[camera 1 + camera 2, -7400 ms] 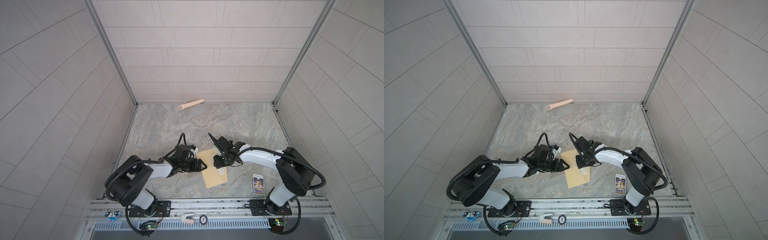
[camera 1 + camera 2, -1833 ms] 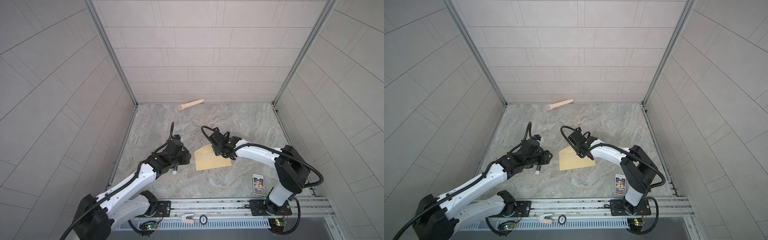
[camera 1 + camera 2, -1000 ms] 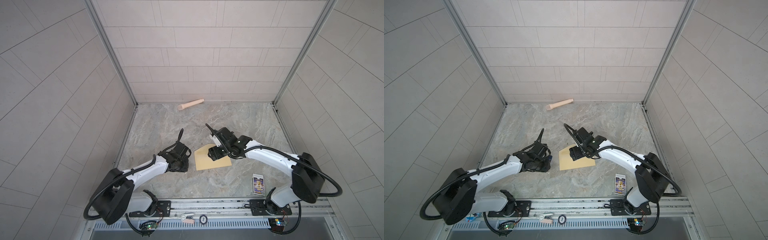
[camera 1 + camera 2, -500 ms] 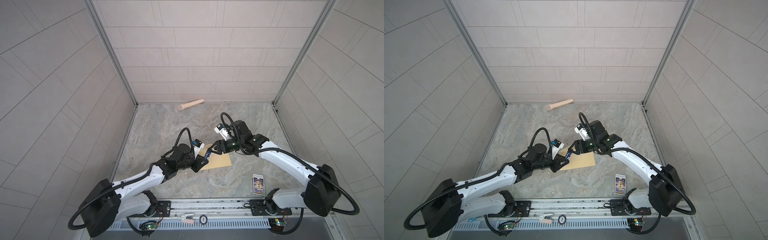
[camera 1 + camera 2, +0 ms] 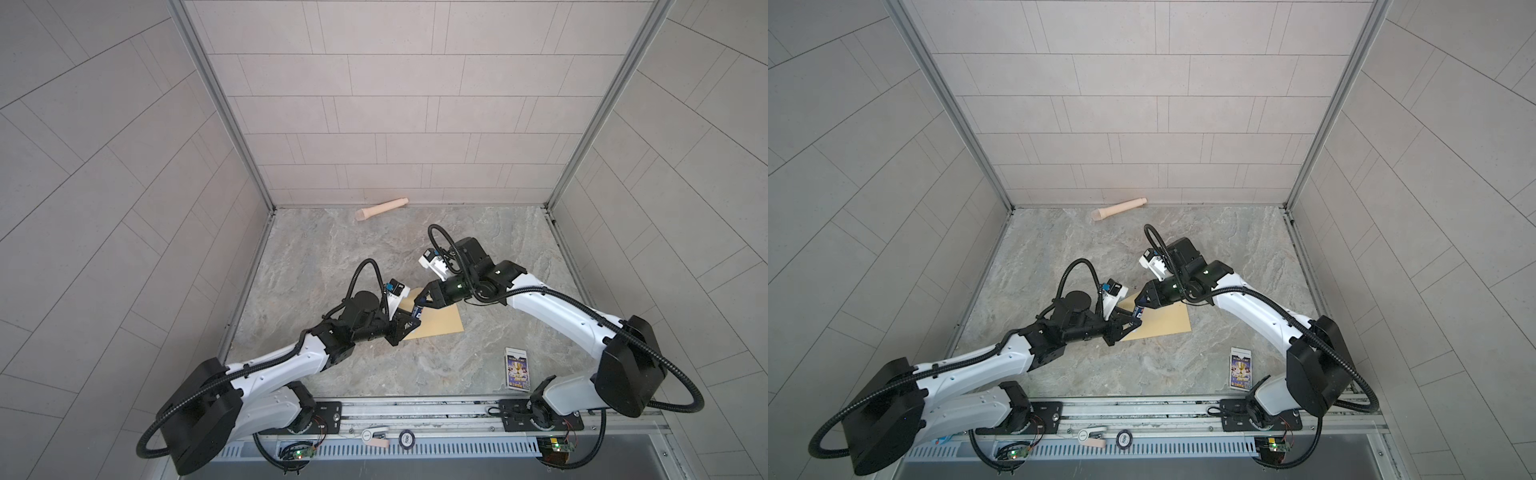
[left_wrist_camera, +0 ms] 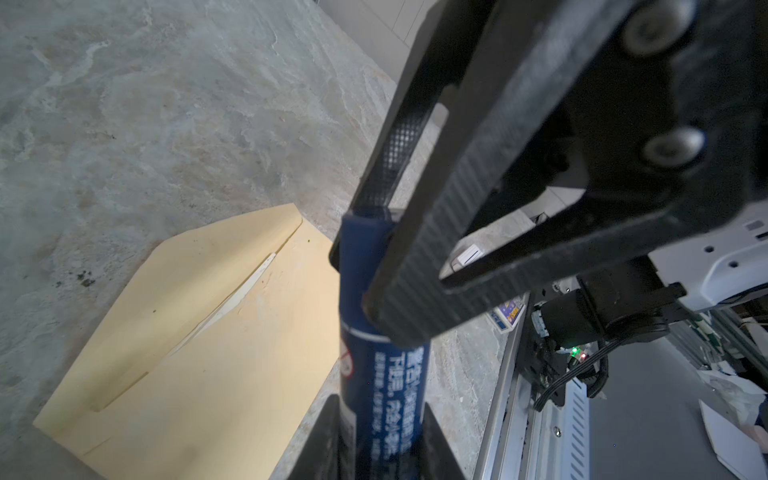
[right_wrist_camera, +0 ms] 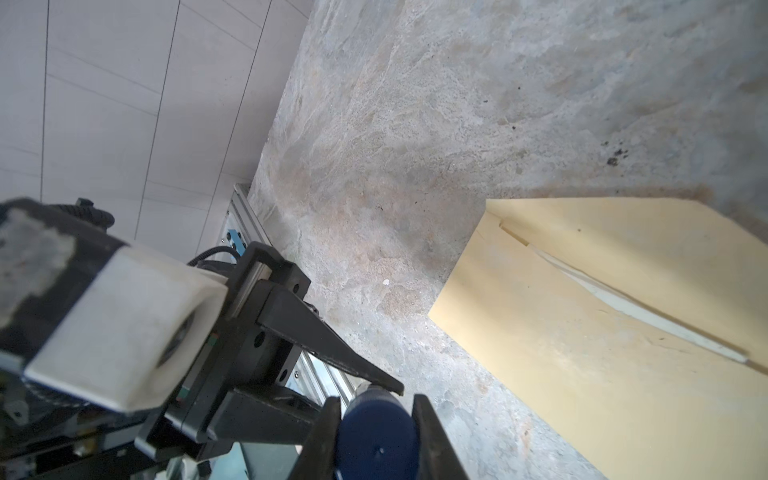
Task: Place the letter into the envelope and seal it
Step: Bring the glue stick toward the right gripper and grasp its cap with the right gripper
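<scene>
The yellow-tan envelope (image 5: 440, 322) (image 5: 1167, 322) lies flat on the stone table. Of the letter (image 6: 232, 301) (image 7: 648, 316) only a thin pale strip shows along the flap's seam. A dark blue glue stick (image 6: 382, 382) (image 7: 376, 436) hangs above the envelope's left end. My left gripper (image 5: 409, 322) (image 6: 380, 415) is shut on its body. My right gripper (image 5: 420, 302) (image 7: 376, 407) is shut on its capped end, tip to tip with the left one. Both top views show the two grippers meeting there.
A small printed card box (image 5: 516, 370) (image 5: 1241, 370) lies near the front right. A beige wooden cylinder (image 5: 380, 208) rests by the back wall. The metal rail (image 5: 415, 409) runs along the front edge, and tiled walls close in the other three sides.
Both arms rose and met above the envelope's left end. The right gripper's jaws have closed on the end of the glue stick that the left gripper keeps holding.
</scene>
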Controlling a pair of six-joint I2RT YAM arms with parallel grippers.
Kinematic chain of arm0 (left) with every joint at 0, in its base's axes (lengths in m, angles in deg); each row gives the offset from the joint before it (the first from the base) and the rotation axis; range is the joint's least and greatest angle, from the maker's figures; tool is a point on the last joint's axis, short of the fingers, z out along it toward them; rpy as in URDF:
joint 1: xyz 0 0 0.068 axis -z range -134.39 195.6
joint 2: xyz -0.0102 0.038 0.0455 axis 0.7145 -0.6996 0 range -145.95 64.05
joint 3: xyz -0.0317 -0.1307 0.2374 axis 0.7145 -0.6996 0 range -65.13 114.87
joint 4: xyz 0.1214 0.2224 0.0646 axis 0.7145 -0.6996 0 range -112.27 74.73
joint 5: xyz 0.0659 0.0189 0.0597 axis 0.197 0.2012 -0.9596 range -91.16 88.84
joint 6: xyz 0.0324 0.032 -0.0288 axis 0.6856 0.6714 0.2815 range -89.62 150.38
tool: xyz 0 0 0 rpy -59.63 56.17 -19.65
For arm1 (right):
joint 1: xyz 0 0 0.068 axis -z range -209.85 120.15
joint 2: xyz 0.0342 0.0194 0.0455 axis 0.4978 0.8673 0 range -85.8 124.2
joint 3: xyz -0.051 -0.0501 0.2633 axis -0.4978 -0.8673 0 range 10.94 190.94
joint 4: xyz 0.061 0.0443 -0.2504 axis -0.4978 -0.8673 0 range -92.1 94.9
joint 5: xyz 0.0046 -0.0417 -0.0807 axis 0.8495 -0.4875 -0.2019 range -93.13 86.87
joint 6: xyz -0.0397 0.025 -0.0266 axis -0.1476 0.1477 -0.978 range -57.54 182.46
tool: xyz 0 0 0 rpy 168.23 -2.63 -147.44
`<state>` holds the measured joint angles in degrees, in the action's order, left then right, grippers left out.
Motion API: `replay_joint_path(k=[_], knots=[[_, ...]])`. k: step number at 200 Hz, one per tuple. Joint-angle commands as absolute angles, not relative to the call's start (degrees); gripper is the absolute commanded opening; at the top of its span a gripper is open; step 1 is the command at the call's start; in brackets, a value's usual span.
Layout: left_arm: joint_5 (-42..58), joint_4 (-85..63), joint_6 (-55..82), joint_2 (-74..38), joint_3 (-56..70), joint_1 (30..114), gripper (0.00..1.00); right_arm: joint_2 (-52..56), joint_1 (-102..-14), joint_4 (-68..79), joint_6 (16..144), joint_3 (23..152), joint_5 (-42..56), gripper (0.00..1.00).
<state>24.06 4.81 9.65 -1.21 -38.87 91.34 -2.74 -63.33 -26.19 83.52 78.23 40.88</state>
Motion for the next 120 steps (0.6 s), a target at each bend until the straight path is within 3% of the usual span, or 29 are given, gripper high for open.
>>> replay_joint_path(k=[1,34,57,98,108,120], knots=[[28.09,6.22,5.55,-2.87,-42.34,91.66,0.0,-3.09,-61.77,-33.65,66.72,87.39,40.28,0.0],[25.76,1.77,7.5,2.19,-43.32,91.66,0.0,-0.93,-57.94,-37.42,63.11,94.51,46.06,0.0],[24.8,2.51,6.82,3.27,-44.44,91.65,0.0,0.67,-56.38,-35.71,67.44,97.52,49.6,0.0],[21.65,4.39,7.68,5.7,-45.13,91.66,0.0,-0.15,-57.81,-31.67,75.15,95.34,46.3,0.0],[20.07,3.6,9.75,6.17,-43.11,91.65,0.3,-0.14,-59.18,-30.58,76.62,93.82,44.79,0.0],[18.99,3.06,11.62,5.78,-40.41,91.66,0.48,-0.22,-60.4,-28.69,78.05,91.53,44.45,0.0]])
